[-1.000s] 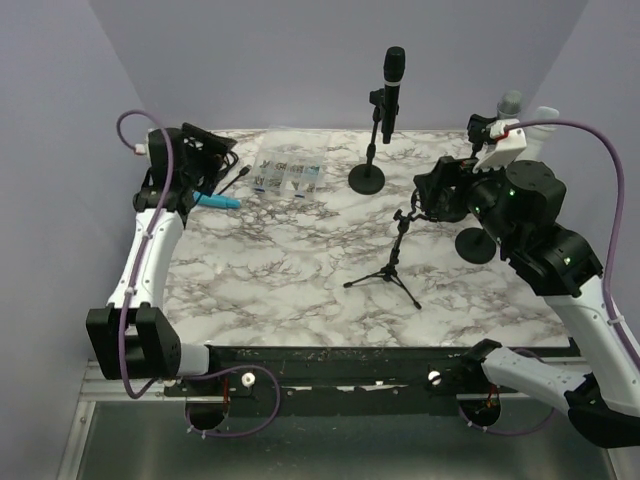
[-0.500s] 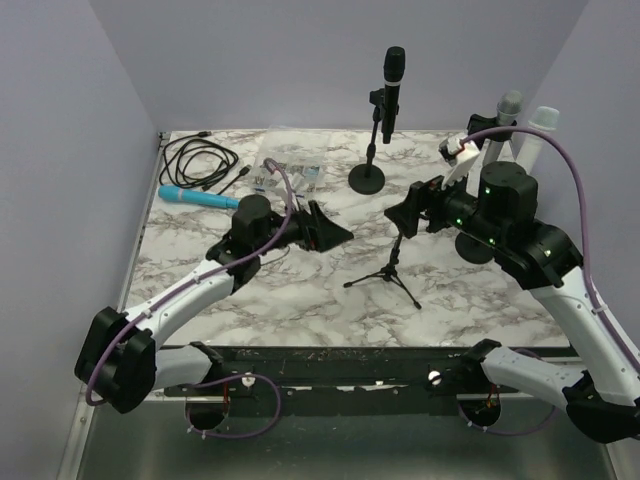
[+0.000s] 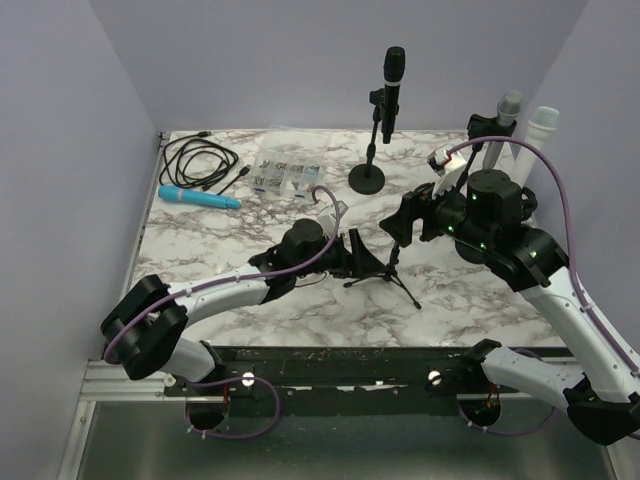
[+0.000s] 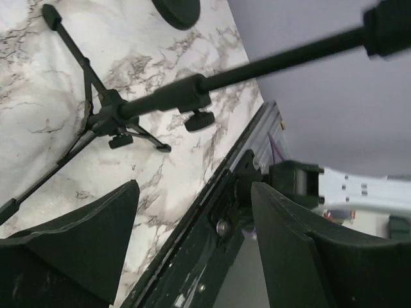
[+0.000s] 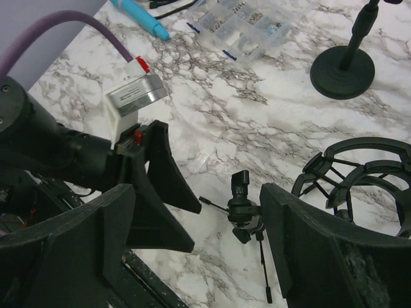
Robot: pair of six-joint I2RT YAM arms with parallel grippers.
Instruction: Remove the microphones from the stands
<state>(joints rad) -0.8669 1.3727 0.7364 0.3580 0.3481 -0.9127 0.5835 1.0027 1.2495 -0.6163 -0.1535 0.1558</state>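
Observation:
The black microphone (image 3: 393,80) stands upright in its clip on a round-base stand (image 3: 367,178) at the back centre. Both grippers are well in front of it. My left gripper (image 3: 366,258) is open and empty, low beside the small black tripod stand (image 3: 385,275); the left wrist view shows its jaws (image 4: 192,247) wide apart with the tripod (image 4: 109,119) ahead. My right gripper (image 3: 402,222) is open and empty above the tripod's top, which shows between its fingers in the right wrist view (image 5: 244,205).
Grey and white microphones (image 3: 508,110) stand at the back right. A black shock mount (image 5: 359,173) sits by the right gripper. A blue microphone (image 3: 198,197), coiled cables (image 3: 200,160) and a clear parts box (image 3: 285,175) lie at the back left.
My left arm has swung from the back left corner across the table to the tripod in the middle. My right gripper has shifted slightly left, over the tripod.

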